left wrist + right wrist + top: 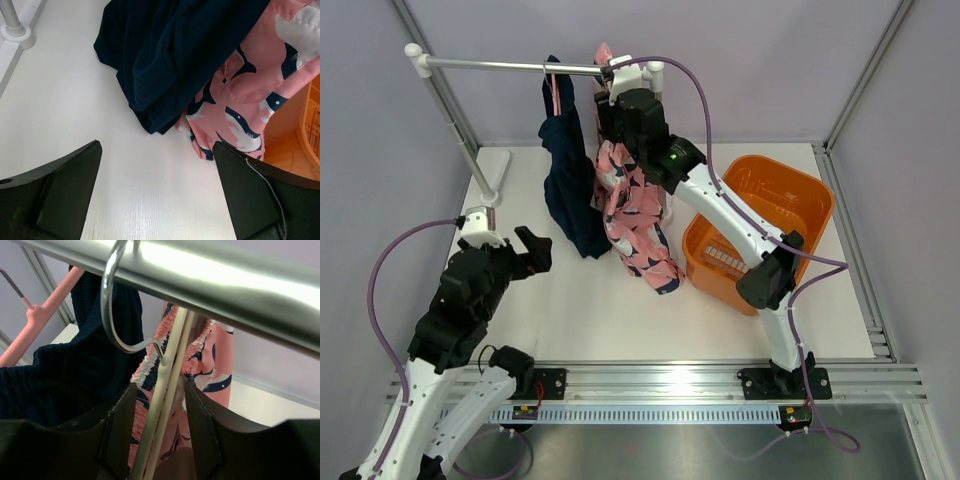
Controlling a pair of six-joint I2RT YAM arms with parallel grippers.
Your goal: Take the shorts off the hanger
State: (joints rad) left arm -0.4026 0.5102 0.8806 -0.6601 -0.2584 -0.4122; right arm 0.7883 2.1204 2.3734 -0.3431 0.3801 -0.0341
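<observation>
1. On the rail (510, 65), navy shorts (568, 180) and pink shorts (635, 215) hang side by side, hems down near the tabletop (580, 310).
2. Right end effector (160, 386), partly spread, straddles the pale hanger (167, 355) without a clear pinch.
3. Left end effector (156, 145) hovers spread wide beside the hems.

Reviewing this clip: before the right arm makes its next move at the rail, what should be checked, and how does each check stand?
1. Right gripper straddles the pale hanger below its hook: ok.
2. Fingers closed on that hanger: not ok, gaps show on either side.
3. Hook over the rail: ok.
4. Pink patterned shorts off the hanger: not ok, they hang from it.
5. Navy shorts clear of the right fingers: cannot tell, the cloth lies close.
6. Left gripper open and empty: ok.
</observation>
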